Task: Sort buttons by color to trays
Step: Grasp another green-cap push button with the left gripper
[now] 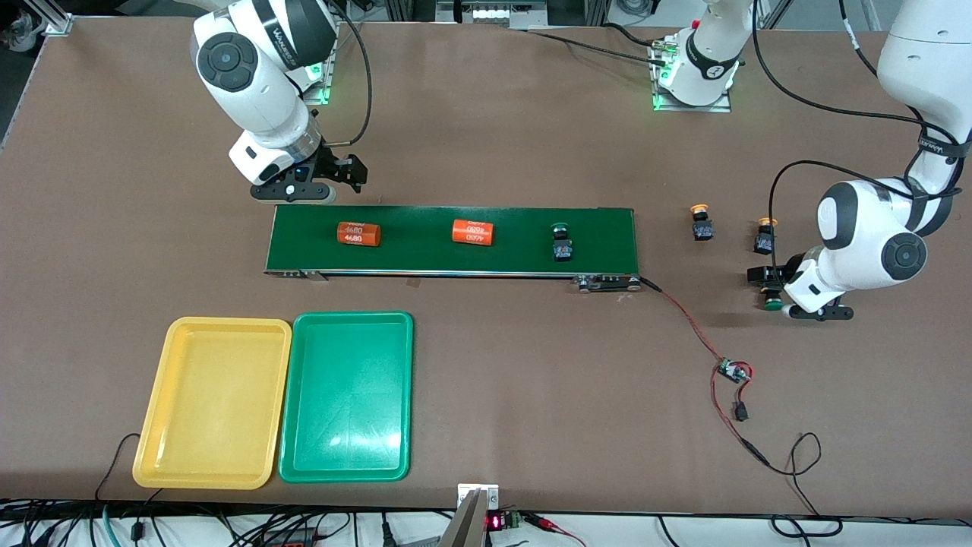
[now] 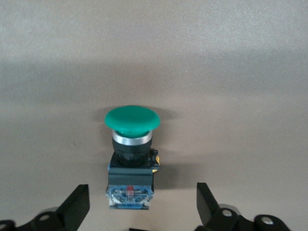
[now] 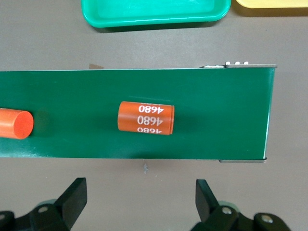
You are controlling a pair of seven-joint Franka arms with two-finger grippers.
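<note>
Brown table [image 1: 486,395], lots of bare surface between the trays and the wired circuit board [image 1: 734,371]. Yellow tray [image 1: 156,425] and green tray [image 1: 304,456] sit side by side, long edges touching, near the front camera toward the right arm's end. Both look empty. Dark-green conveyor belt [image 1: 425,258] runs across the middle, farther from the camera than the trays, its edges straight and unblocked.

On the belt: two orange cylinders [image 1: 358,233] marked 4680, lying on their sides, well apart, and a green-capped button [image 1: 561,245] toward the left arm's end of the belt, tipped over.

Off the belt, on bare table toward the left arm's end: two yellow-capped buttons [image 1: 702,223], near each other, black-and-blue bodies, caps pointing away from the camera. Second green-capped button [image 1: 773,303] lies nearest the camera of those three, mostly hidden by the arm in the front view.

Left claw [image 1: 768,289] is low at that button, fingers [image 2: 79,202] spread wide. Wrist view: button [image 2: 131,159] lies centred between the two fingertips, round green cap, silver ring, black collar, blue-edged block body; gaps on both sides, no contact.

Right claw [image 1: 345,173] hangs just off the belt's edge farthest from the camera, by the nearest cylinder [image 3: 146,118], fingers [image 3: 77,195] wide, holding nothing; arm waits.
</note>
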